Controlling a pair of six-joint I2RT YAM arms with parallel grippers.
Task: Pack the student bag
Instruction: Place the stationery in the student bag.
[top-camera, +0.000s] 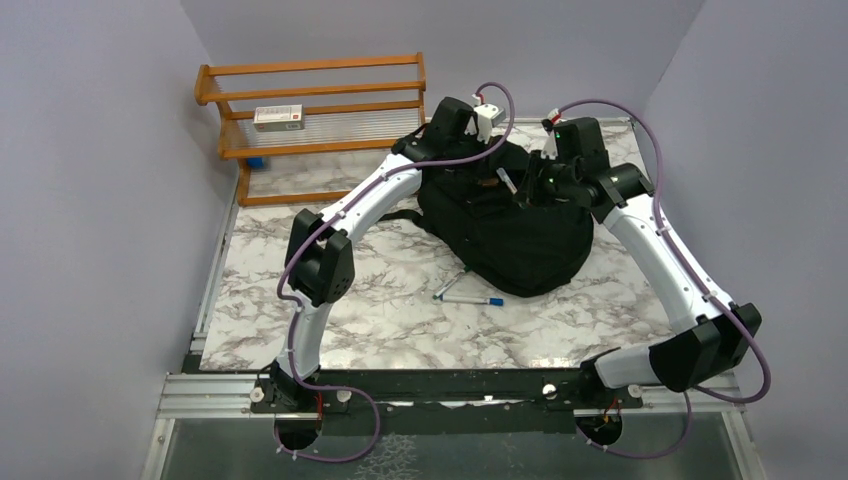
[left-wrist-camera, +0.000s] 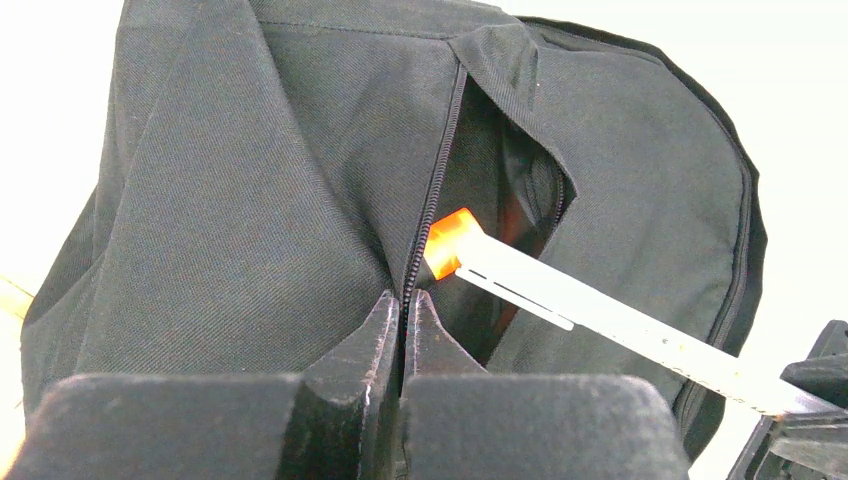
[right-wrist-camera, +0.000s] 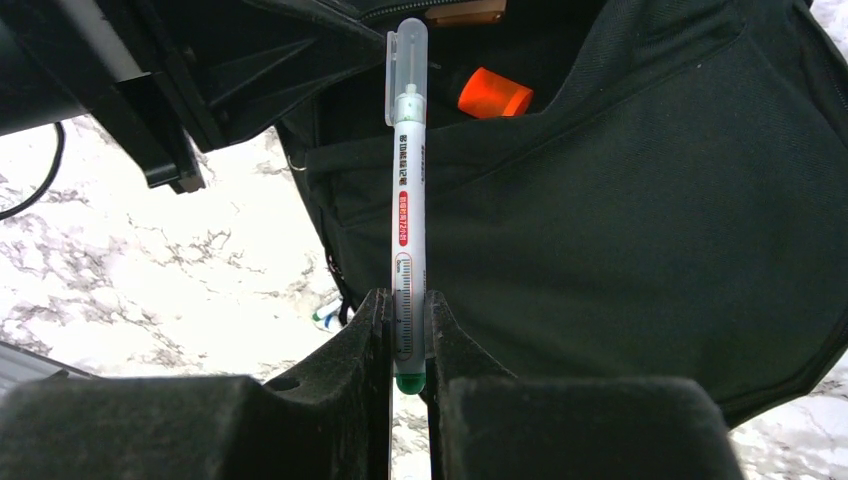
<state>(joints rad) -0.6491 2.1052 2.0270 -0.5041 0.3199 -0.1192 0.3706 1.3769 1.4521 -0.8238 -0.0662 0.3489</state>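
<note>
The student bag (top-camera: 505, 225), a large black backpack, lies at the middle of the marble table. My left gripper (left-wrist-camera: 405, 300) is shut on the zipper edge of the bag's (left-wrist-camera: 250, 200) opening, pinching it; from above it (top-camera: 480, 150) sits at the bag's far side. My right gripper (right-wrist-camera: 408, 300) is shut on a white pen (right-wrist-camera: 408, 200) with a clear cap and green end, held upright over the bag (right-wrist-camera: 620, 230). The pen (left-wrist-camera: 600, 310) slants toward the gap beside the zipper. An orange object (right-wrist-camera: 493, 95) shows inside the opening. From above, the right gripper (top-camera: 525, 185) holds the pen (top-camera: 507, 181) over the bag's top.
Two loose pens (top-camera: 465, 292) lie on the table just in front of the bag, one with a blue end. A wooden rack (top-camera: 310, 110) with a small box (top-camera: 278, 117) stands at the back left. Walls close in on both sides.
</note>
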